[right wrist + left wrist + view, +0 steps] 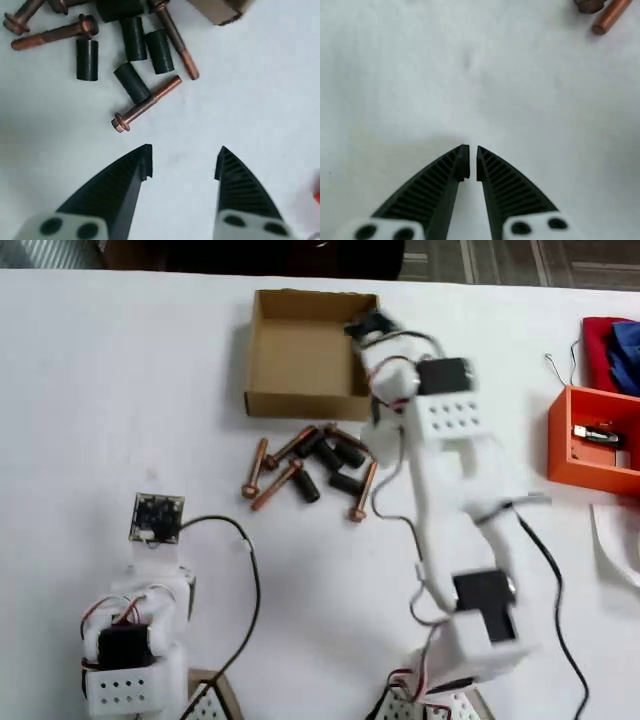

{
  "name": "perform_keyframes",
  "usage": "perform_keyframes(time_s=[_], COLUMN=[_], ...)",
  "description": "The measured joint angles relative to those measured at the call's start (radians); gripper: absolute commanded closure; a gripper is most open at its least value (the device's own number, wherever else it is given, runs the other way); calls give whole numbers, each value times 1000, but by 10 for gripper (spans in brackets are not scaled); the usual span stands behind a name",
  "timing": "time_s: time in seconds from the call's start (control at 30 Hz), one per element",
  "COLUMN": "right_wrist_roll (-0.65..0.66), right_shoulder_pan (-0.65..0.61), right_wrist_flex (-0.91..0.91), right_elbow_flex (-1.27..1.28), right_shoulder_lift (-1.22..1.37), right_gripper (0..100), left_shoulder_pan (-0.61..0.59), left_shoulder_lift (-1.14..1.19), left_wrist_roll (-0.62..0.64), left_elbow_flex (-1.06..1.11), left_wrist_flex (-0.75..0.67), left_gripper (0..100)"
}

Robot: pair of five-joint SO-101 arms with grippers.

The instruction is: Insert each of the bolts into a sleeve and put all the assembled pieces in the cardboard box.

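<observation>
- Your right claw hangs spread wide above the tabletop, just short of the pile; your left claw, folded near its base, is nearly closed on nothing.
- Five threaded copper-coloured bolts and five black cylindrical sleeves lie loose beside the cardboard box.

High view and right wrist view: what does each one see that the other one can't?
Extra in the high view: all four walls of the cardboard box, the left arm sitting away from the pile, and an orange box off to one side.

Extra in the right wrist view: the right arm's jaws up close, standing open over the white table, and the fine thread on a bolt's tip.

Both share the pile of copper bolts and black sleeves, plus the cardboard box, though the wrist view catches just its corner.
</observation>
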Motion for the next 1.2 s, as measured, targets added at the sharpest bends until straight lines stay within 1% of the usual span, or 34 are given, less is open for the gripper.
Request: perform_keyframes(time_s=[0.13,0.17,0.33,0.6,0.77,1.07,1.2], right_wrist_roll=[235,267,325,460,485,485,485], right_shoulder_pan=[-49,-60,-66,-64,-80,-144,-152], right_wrist_flex=[0,0,-20,-72,-78,-78,-110], right_elbow_flex=[-14,-14,-14,-14,-14,-15,-15], right_shoulder_lift=[107,126,190,327,341,345,350], right_gripper=[805,805,805,807,807,807,807], left_shoulder_pan=[0,0,0,0,0,0,0], left_shoulder_lift=[0,0,0,0,0,0,0], left_wrist_roll=[0,0,0,0,0,0,0], left_elbow_flex=[0,0,0,0,0,0,0], left_wrist_flex=[0,0,0,0,0,0,0], left_gripper=[943,943,943,943,943,943,943])
